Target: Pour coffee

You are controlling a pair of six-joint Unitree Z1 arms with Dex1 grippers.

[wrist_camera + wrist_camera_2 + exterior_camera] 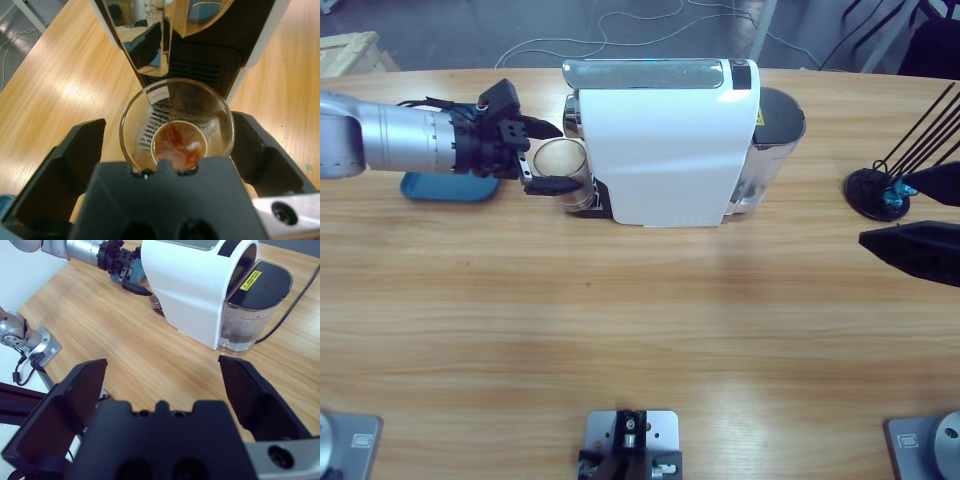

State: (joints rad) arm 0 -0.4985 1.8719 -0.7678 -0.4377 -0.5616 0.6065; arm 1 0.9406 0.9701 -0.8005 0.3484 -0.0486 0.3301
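A clear glass cup [560, 163] stands at the left end of the white coffee machine [660, 140], under its spout. A shallow layer of brown coffee [180, 145] lies in the bottom of the glass [150, 107]. My left gripper [548, 157] comes in from the left and is open, one black jaw on each side of the glass; a gap shows at the left jaw and the right jaw sits close to the rim. My right gripper [910, 250] hovers open at the table's right edge, with nothing between its jaws [165, 380].
A blue tray [445, 188] lies under the left forearm. The machine's water tank [775, 130] sits at its right end. A black capsule stand [875, 190] with thin rods and blue capsules is at the far right.
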